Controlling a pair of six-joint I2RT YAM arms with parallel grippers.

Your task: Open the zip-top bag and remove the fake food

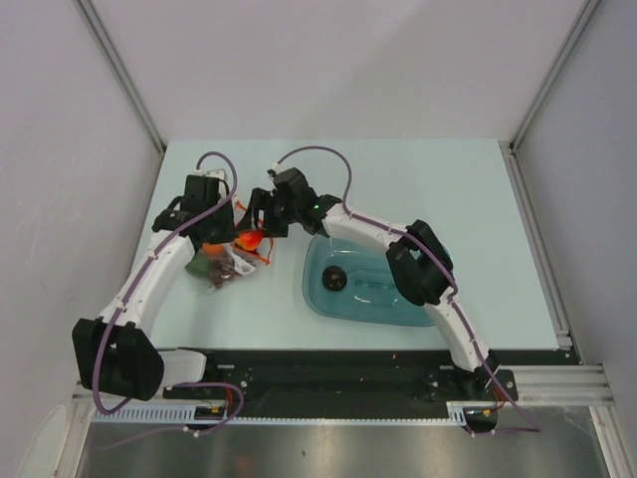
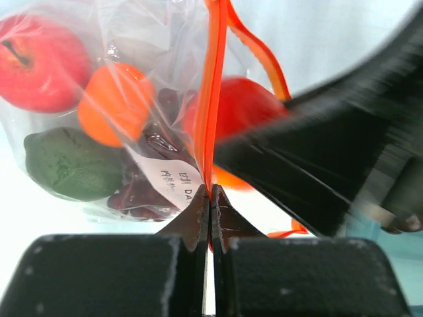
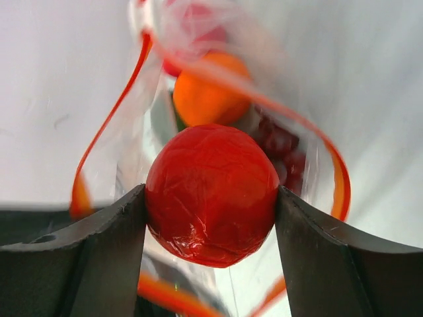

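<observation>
The clear zip-top bag (image 1: 227,267) lies at the left of the table with its mouth open. My left gripper (image 2: 210,195) is shut on the bag's orange-red zip strip (image 2: 213,99). Inside the bag I see fake food: a red apple (image 2: 39,63), an orange (image 2: 114,102), a green fruit (image 2: 66,162) and dark-red grapes (image 2: 139,195). My right gripper (image 3: 210,198) reaches into the bag's mouth, with the zip strip (image 3: 109,119) looping round it. It is shut on a red round fruit (image 3: 210,178), one finger pressed against each side. The orange (image 3: 208,96) sits behind that fruit.
A teal translucent tub (image 1: 383,304) stands just right of the bag, with a dark round piece (image 1: 335,280) in it. The two grippers (image 1: 244,231) meet over the bag's mouth. Grey walls close in the table at the left, the right and the back.
</observation>
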